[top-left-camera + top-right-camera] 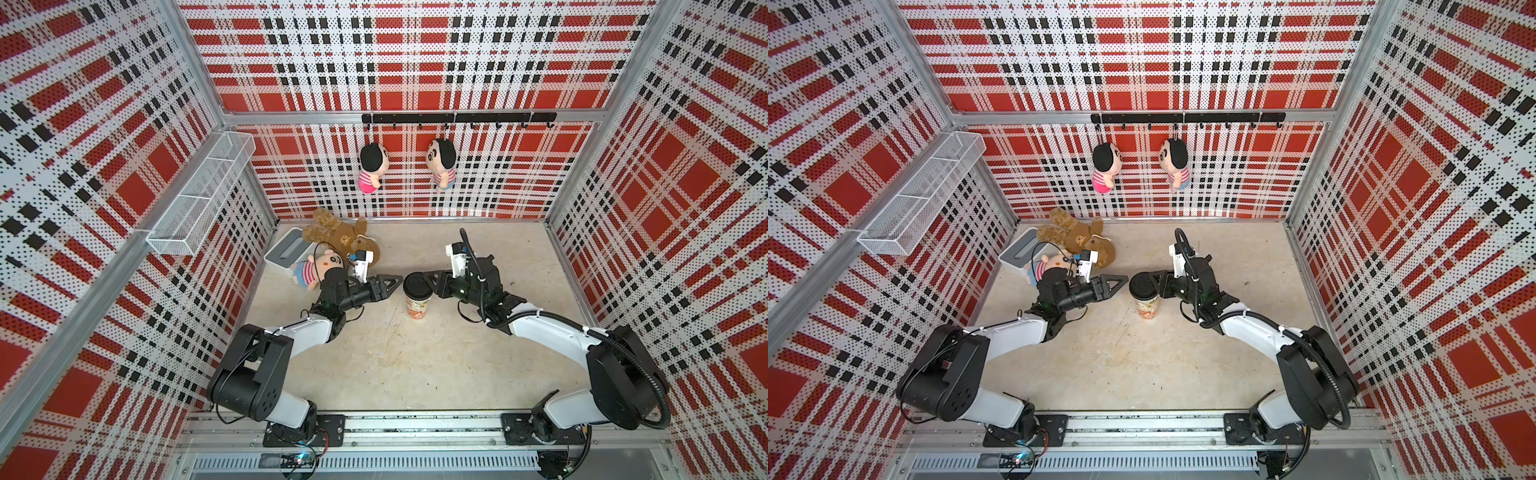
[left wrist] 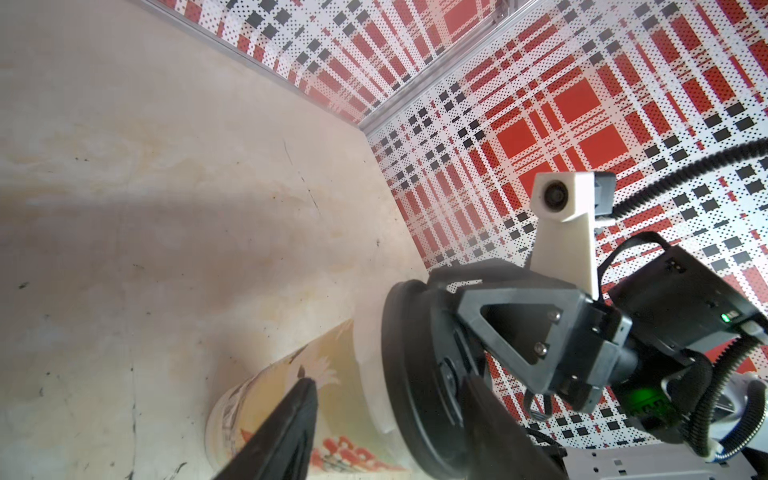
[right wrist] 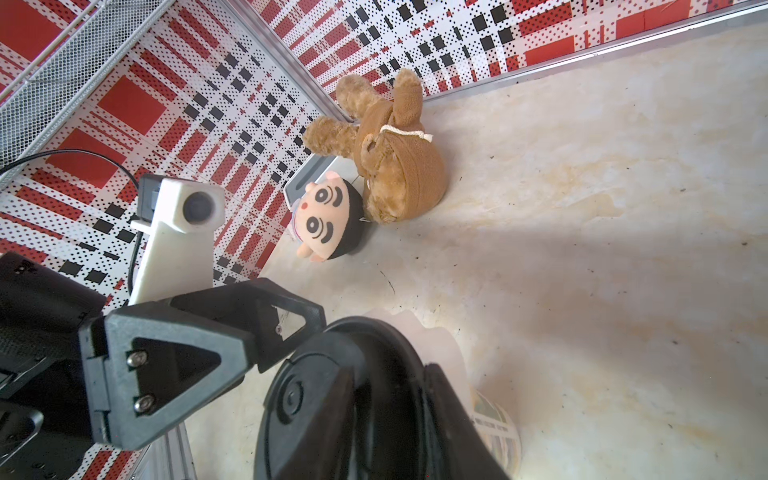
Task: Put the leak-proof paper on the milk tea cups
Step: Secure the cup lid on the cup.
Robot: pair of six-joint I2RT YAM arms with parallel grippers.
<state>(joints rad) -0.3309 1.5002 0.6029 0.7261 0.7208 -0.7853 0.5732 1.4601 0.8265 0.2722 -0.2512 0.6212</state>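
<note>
Cup: we see the milk tea cup [image 1: 415, 311] standing upright near the middle of the table [image 1: 415, 374], between the two arms, with its orange-red print on the lower side.
Lid: a black round lid [image 1: 417, 286] sits on the cup's mouth and hides it in both top views.
Paper: in the right wrist view we find the leak-proof paper [image 3: 438, 345] as a pale, wavy-edged sheet. It pokes out from under the lid and hangs over the cup's upper side. The top views show too little of it to tell more.
Right claw: the right gripper [image 1: 428, 281] reaches in from the cup's right with its fingers on the lid. The jaws are drawn in and seem to us to pinch the lid's top, though the contact itself is partly hidden.
Left claw: the left gripper [image 1: 397, 284] hovers just beside the lid on the cup's left, jaws spread, touching nothing that we can make out. In the left wrist view one of its fingers [image 2: 286, 432] crosses our sight of the cup's print.
Back left corner: a white box with a grey slot [image 1: 286, 249], a brown plush bear [image 1: 336, 232] just beside it and a small doll in a striped shirt [image 1: 313, 268] lie together, well apart from the cup.
Back wall: a doll in pink stripes [image 1: 371, 166] and a second hanging doll [image 1: 442, 164] dangle from a black hook rail [image 1: 457, 117].
Left wall: a white wire basket [image 1: 203, 195] is mounted high above the table.
</note>
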